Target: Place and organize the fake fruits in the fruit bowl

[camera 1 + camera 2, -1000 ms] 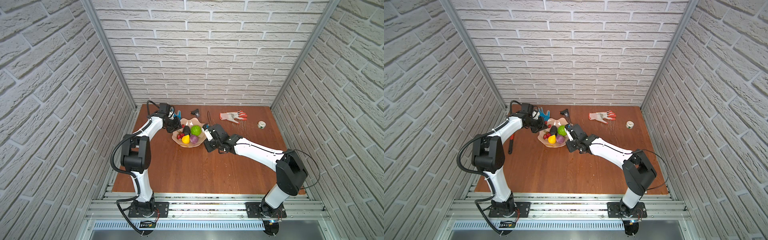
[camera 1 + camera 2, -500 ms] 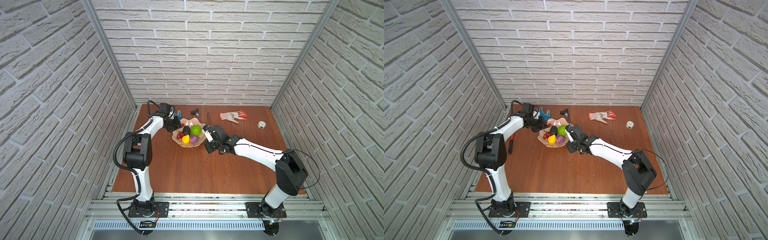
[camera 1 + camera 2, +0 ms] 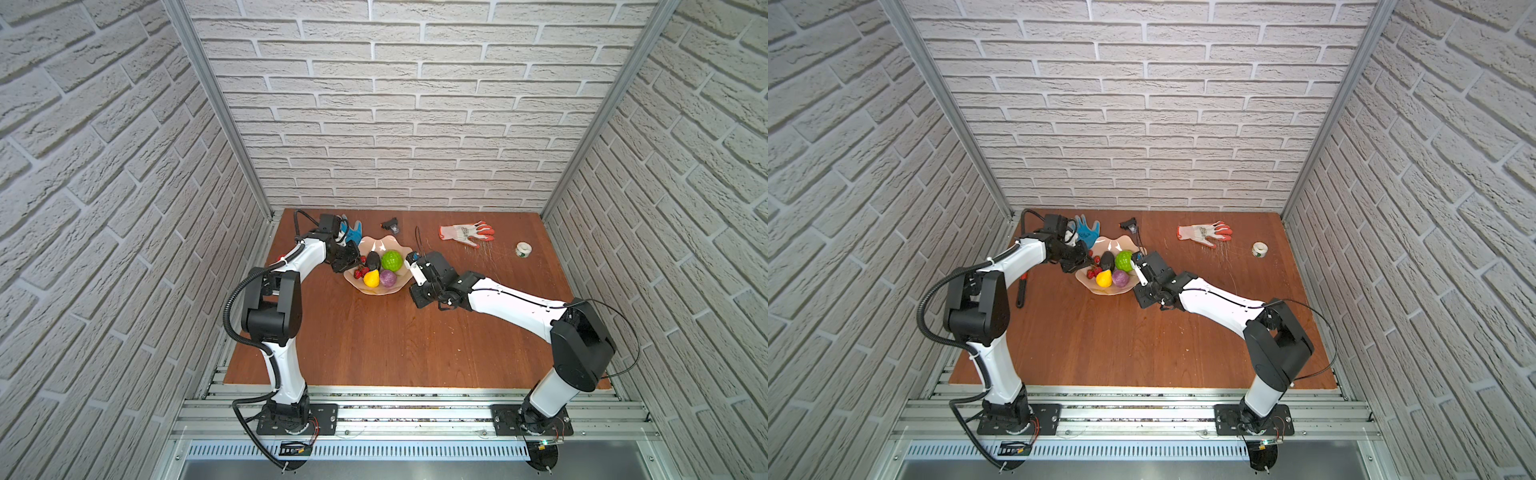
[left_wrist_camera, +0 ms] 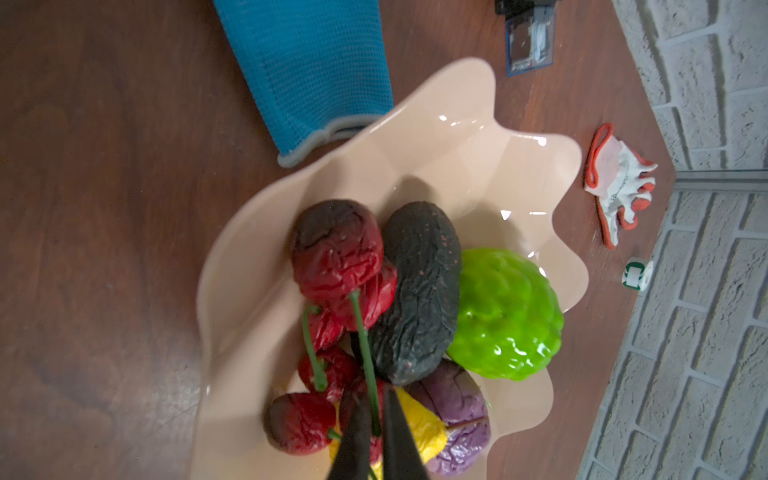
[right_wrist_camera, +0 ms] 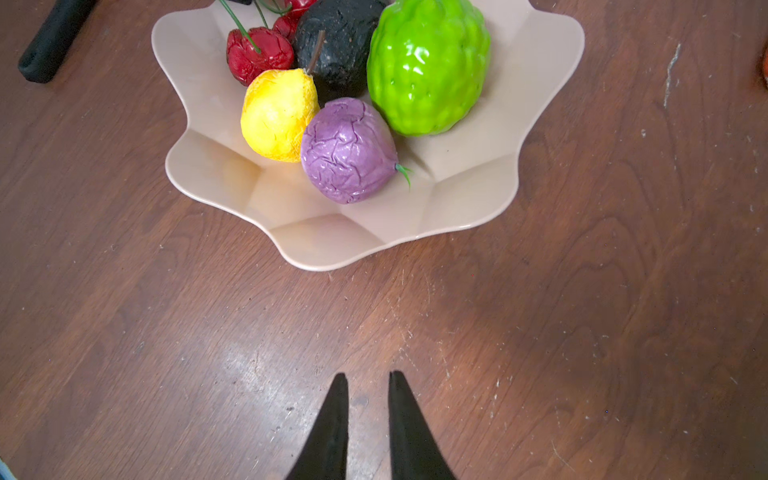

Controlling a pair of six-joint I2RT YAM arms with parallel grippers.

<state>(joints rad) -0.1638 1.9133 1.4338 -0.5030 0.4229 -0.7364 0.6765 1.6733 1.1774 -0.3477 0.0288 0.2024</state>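
The peach-pink fruit bowl (image 3: 386, 242) (image 4: 457, 158) (image 5: 332, 243) holds a dark avocado (image 4: 419, 291), a green knobbly ball (image 4: 507, 316), a yellow pear-like fruit (image 5: 276, 114), a purple fruit (image 5: 347, 151) and several red berries (image 4: 336, 249). My left gripper (image 4: 374, 392) (image 3: 354, 264) hangs over the bowl's left side. Its jaws stand a narrow slit apart, and one berry's green stem runs through the gap. My right gripper (image 5: 368, 374) (image 3: 419, 298) is low over bare table just right of the bowl, open and empty.
A blue glove (image 3: 353, 230) lies behind the bowl, touching its rim. A white-and-orange glove (image 3: 465, 232) and a tape roll (image 3: 523, 249) lie at the back right. A small black item (image 3: 390, 225) sits at the back, and a black-handled tool (image 3: 1021, 291) lies left of the bowl.
The left arm has shifted slightly at the bowl's left rim. The right arm has not visibly moved.
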